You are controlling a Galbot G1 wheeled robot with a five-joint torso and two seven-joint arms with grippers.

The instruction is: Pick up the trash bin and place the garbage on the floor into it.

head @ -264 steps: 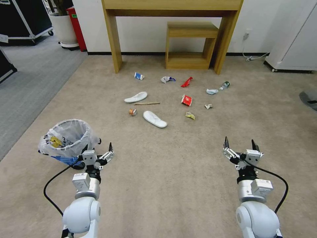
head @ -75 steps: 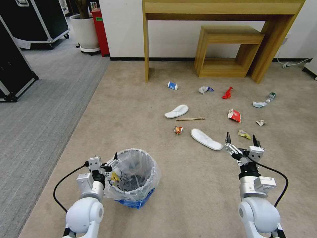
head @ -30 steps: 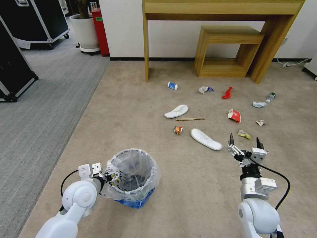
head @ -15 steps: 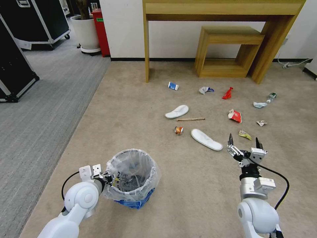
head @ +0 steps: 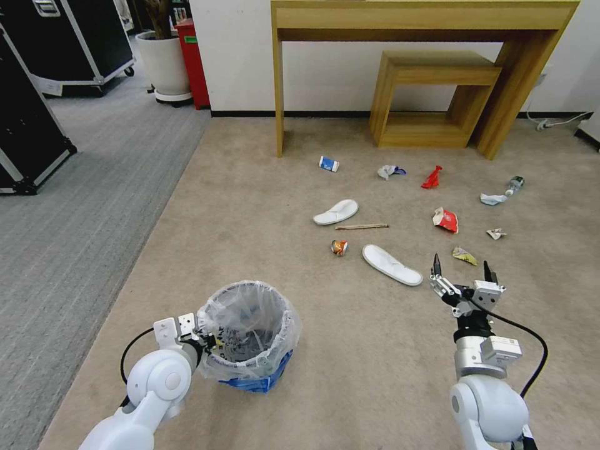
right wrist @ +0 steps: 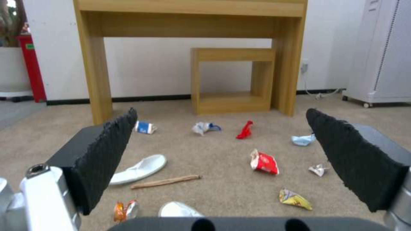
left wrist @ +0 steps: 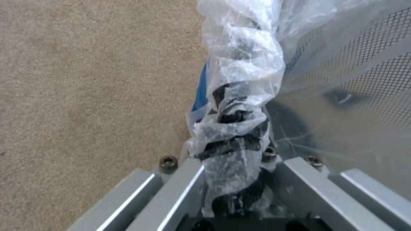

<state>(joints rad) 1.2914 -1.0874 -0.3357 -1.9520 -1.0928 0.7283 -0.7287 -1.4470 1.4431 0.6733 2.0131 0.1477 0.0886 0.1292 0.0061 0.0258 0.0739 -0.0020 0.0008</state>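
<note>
The trash bin (head: 250,331), blue with a crinkled clear bag over its rim, stands on the carpet at the near left. My left gripper (head: 203,340) is shut on its left rim; the left wrist view has the bag-wrapped rim (left wrist: 235,128) pinched in the left gripper (left wrist: 233,160). The garbage lies farther ahead: two white slippers (head: 336,212) (head: 392,264), a crushed can (head: 339,247), a wooden stick (head: 361,226), a red wrapper (head: 445,219) and a small bottle (head: 514,184). My right gripper (head: 460,270) hangs open just right of the near slipper, holding nothing.
A tall wooden table (head: 278,81) and a low wooden shelf (head: 431,100) stand against the far wall behind the litter. Black cases (head: 25,144) and a white planter (head: 164,62) sit on the grey carpet to the left. Bare carpet lies between the bin and the slippers.
The view has shifted, bringing the bin in front of me. My left arm swung out to the bin's left side and its gripper closed on the rim. The right arm barely moved.
</note>
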